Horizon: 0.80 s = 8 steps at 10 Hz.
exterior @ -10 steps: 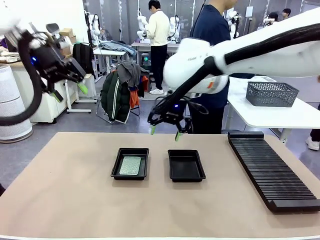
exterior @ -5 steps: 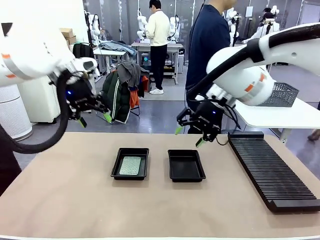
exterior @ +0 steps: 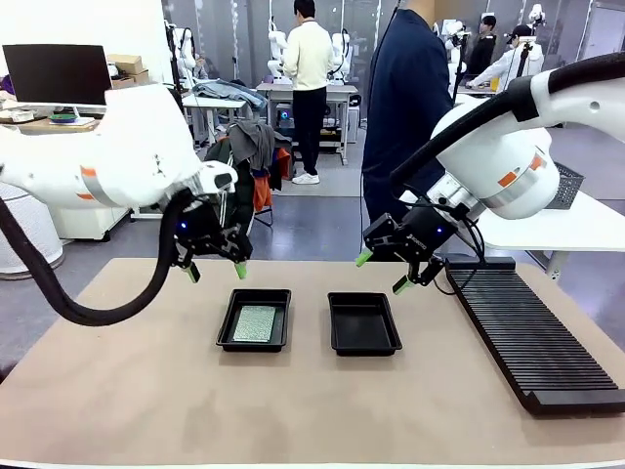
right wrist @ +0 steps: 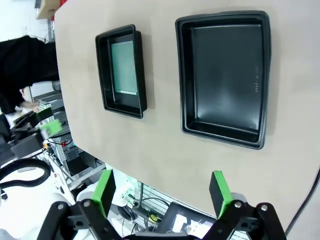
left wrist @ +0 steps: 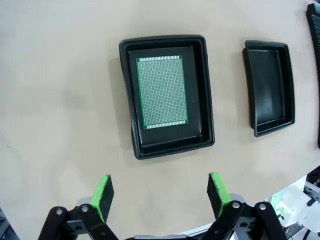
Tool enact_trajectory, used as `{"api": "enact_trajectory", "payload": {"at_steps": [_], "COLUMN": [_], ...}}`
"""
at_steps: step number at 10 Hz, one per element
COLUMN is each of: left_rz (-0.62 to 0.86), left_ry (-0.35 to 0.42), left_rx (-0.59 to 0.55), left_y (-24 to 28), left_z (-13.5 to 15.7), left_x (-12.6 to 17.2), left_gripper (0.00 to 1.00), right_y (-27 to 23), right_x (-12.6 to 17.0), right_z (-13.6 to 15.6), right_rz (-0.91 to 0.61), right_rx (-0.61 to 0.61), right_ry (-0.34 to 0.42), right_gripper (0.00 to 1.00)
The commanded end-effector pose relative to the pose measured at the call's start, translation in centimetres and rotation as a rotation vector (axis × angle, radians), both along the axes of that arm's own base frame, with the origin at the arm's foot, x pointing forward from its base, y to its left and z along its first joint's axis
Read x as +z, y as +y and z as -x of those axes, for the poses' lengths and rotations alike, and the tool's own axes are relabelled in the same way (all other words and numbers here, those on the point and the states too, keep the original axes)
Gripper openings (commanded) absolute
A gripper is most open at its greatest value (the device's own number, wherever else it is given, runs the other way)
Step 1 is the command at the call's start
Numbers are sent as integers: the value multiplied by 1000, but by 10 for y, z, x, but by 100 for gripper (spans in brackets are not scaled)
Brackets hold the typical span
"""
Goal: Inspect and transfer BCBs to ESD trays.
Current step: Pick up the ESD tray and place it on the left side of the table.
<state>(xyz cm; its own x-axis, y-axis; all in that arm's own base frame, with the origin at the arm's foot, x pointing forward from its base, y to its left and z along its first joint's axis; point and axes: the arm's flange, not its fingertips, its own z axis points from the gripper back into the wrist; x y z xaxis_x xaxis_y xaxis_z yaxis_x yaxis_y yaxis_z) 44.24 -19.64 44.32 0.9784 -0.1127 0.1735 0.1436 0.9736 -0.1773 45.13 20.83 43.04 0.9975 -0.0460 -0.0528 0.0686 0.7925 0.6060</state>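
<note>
Two black ESD trays lie side by side mid-table. The left tray [exterior: 254,320] [left wrist: 167,95] [right wrist: 121,71] holds a pale grey-green BCB [exterior: 256,323] [left wrist: 161,92] [right wrist: 124,68] flat on its floor. The right tray [exterior: 363,322] [left wrist: 269,87] [right wrist: 224,76] holds nothing. My left gripper [exterior: 215,271] [left wrist: 162,195] hangs open above the table just beyond the left tray's far left corner. My right gripper [exterior: 383,272] [right wrist: 162,192] hangs open above the far right of the right tray. Neither holds anything.
A long black ribbed rack [exterior: 532,332] runs along the table's right side. A person in dark blue [exterior: 410,98] stands at the far edge. A grey mesh basket [exterior: 566,186] sits on a white side table behind my right arm.
My left gripper swung in from high at the far left, down and right to just beyond the left tray. My right gripper shifted right and slightly down.
</note>
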Motion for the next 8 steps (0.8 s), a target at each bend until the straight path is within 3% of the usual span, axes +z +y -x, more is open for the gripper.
{"api": "enact_trajectory", "payload": {"at_steps": [1, 8], "left_rz": [-43, -124], "left_ry": [2, 22], "left_rx": [2, -40], "left_y": [-16, -17], "left_z": [-16, -54], "left_x": [-20, -93], "left_gripper": [100, 100], "right_y": [7, 7], "right_x": [4, 4], "right_z": [-3, -3], "right_rz": [29, 29], "right_rx": [-10, -10], "right_ry": [11, 11], "right_gripper": [100, 100]}}
